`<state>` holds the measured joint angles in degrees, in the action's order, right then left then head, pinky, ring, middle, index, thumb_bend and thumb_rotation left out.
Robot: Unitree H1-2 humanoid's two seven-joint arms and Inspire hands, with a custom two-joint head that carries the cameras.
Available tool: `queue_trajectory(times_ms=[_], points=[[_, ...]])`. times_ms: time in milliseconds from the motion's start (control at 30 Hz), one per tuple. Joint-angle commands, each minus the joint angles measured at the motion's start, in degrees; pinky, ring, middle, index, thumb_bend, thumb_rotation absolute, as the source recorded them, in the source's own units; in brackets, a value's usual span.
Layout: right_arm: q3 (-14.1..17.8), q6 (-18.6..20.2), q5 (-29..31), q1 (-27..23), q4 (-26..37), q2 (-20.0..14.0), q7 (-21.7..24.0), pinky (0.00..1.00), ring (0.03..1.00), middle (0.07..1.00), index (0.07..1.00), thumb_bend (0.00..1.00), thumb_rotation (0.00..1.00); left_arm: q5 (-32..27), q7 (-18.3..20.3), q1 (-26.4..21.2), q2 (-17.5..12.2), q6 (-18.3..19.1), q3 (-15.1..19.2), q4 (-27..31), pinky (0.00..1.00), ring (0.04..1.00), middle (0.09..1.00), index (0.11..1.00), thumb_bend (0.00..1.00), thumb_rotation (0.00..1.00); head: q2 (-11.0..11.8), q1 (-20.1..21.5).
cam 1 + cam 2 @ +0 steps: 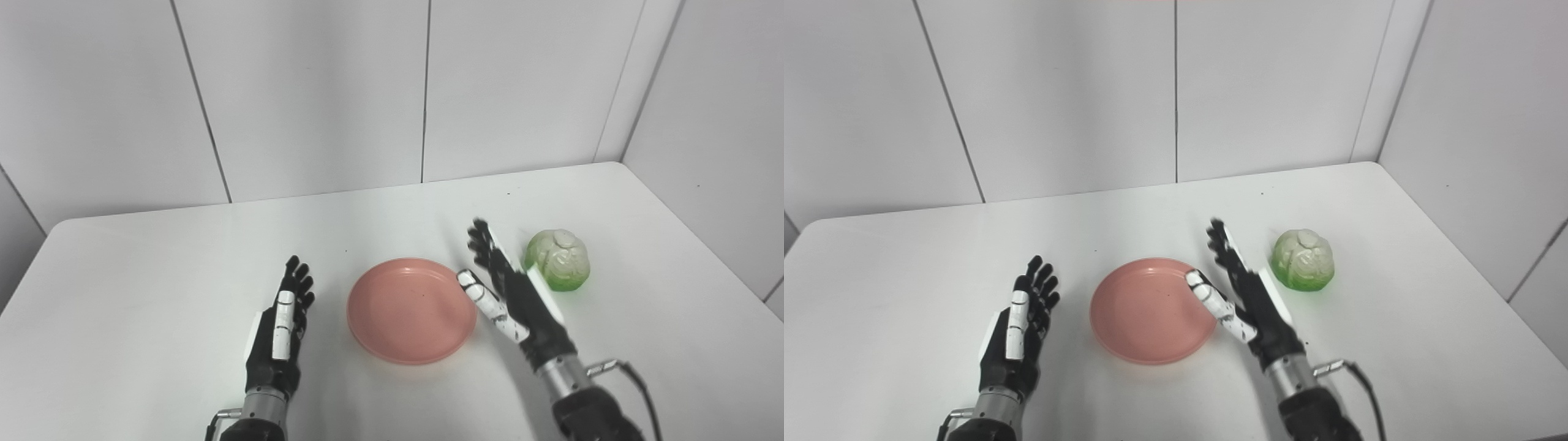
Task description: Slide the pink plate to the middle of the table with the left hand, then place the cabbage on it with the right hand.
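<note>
We see the pink plate (411,310) resting mid-tabletop (184,257), nearer the front edge, between our two hands. Our left hand (278,331) sits beside it, fingers (298,283) spread and empty. Our right hand (511,294) is also open, between plate and cabbage (558,259), which lies just beyond its fingers (484,242), toward the right edge.

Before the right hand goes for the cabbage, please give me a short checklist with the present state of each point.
1. Pink plate near the middle of the table: ok.
2. Plate holds nothing: ok.
3. Left hand off the plate, open: ok.
4. Right hand open, fingers apart: ok.
5. Cabbage resting on the table, right of the right hand, not yet held: ok.
6. Whether the right hand touches the cabbage: cannot tell.
</note>
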<state>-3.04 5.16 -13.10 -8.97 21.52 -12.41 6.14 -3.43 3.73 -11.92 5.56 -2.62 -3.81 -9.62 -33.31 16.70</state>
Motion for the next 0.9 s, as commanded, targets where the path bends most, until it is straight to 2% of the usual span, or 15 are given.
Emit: queue_trajectory(times_ms=[0,67,167,300,500,600,733,867], points=[[0.7,3.4,-2.7,-2.9,3.8,-3.1,2.1,0.92,0.933,0.963,0.99,0.74,0.84,0.6,-0.4,-1.6,0.1,-1.7,0.0,0.0,1.0,1.0,0.997,0.998,0.61,1.0,0.3,0.9],[1.0,6.8,-5.6,-5.0,6.0,-7.1,4.7,0.9,0.935,0.963,0.992,0.8,0.82,0.3,-0.2,-1.8,0.0,-3.0,0.1,-1.1,1.0,1.0,0.996,0.999,0.61,1.0,0.4,1.8],[1.6,10.7,-9.7,-8.3,7.5,-13.0,8.5,0.8,0.875,0.922,0.955,0.78,0.68,-0.2,0.4,-1.8,-0.4,-4.2,0.1,-1.7,1.0,1.0,0.999,0.997,0.62,1.0,0.4,2.3],[2.6,13.8,-11.3,-11.7,6.9,-18.3,12.1,0.78,0.87,0.906,0.918,0.81,0.54,-0.4,0.1,-1.3,-0.5,-4.9,0.3,-1.3,1.0,0.993,0.992,0.983,0.64,1.0,0.2,3.4],[2.0,15.1,-15.8,-15.9,1.4,-24.4,15.3,0.78,0.899,0.922,0.898,0.86,0.5,-1.6,0.8,-0.9,-1.0,-4.8,0.6,-1.0,1.0,0.99,0.987,0.977,0.66,1.0,0.2,4.6],[1.9,15.9,-17.4,-17.1,-1.2,-26.2,16.8,0.8,0.92,0.931,0.89,0.89,0.48,-1.9,1.0,-0.7,-1.2,-4.5,0.6,-0.5,1.0,0.989,0.988,0.978,0.66,1.0,0.2,4.6],[-0.7,14.8,-20.8,-19.2,-7.0,-30.0,19.2,0.82,0.928,0.936,0.89,0.94,0.5,-1.9,0.9,-0.3,-1.2,-4.8,0.6,0.1,0.99,0.98,0.978,0.968,0.64,1.0,0.0,4.8],[-2.4,13.5,-22.0,-20.4,-11.8,-31.5,19.5,0.87,0.938,0.936,0.886,0.97,0.48,-1.8,1.1,-0.2,-1.3,-5.1,0.5,-0.1,0.98,0.977,0.976,0.966,0.64,1.0,0.0,4.8]])
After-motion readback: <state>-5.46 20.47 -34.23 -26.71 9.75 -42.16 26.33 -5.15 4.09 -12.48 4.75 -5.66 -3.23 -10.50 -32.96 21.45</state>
